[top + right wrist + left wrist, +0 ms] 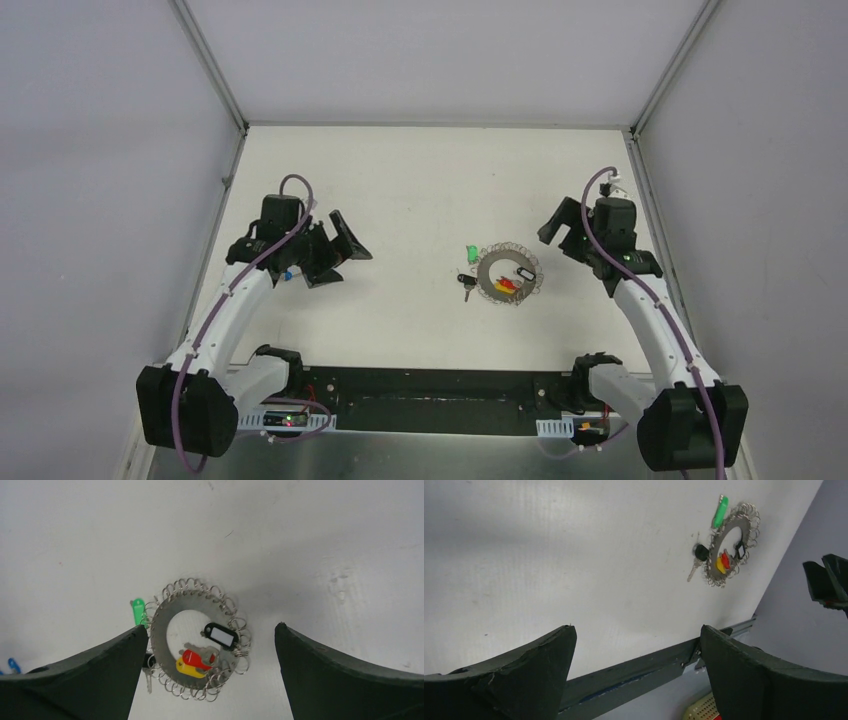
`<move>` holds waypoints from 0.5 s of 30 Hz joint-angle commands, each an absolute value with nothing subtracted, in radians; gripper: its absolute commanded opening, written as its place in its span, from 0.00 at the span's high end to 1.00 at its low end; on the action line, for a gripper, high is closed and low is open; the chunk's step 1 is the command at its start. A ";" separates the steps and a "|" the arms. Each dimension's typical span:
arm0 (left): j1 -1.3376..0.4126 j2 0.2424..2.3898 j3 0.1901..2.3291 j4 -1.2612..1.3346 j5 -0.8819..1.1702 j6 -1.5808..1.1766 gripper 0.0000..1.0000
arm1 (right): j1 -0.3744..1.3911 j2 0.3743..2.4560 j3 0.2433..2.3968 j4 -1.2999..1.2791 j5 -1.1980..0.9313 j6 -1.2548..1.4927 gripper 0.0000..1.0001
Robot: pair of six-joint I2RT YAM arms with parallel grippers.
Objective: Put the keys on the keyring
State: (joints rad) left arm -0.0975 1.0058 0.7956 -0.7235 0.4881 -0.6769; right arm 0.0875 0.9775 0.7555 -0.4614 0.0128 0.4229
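The left gripper [338,257] hangs wide open and empty, the green key [470,252] and black key [466,283] lie mid-table at the left edge of the keyring [491,270], and the right gripper [563,235], equally spread and empty, looks best placed to pinch one by its head.

The keyring [161,630] is silvery grey, its keys [196,658] headed green, red, yellow and black; the worktop [300,540] is white, the left tool [637,627] and right tool [211,626] black.
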 commanded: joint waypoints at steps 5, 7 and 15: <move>-0.324 1.148 0.963 -0.473 0.465 -0.903 0.01 | 0.246 1.220 0.798 -0.420 -0.175 0.517 0.00; -0.344 1.211 1.051 -0.472 0.450 -0.916 0.01 | 0.322 1.273 0.828 -0.434 -0.141 0.503 0.00; -0.363 1.400 1.317 -0.471 0.357 -0.968 0.02 | 0.447 1.488 0.989 -0.465 -0.165 0.434 0.05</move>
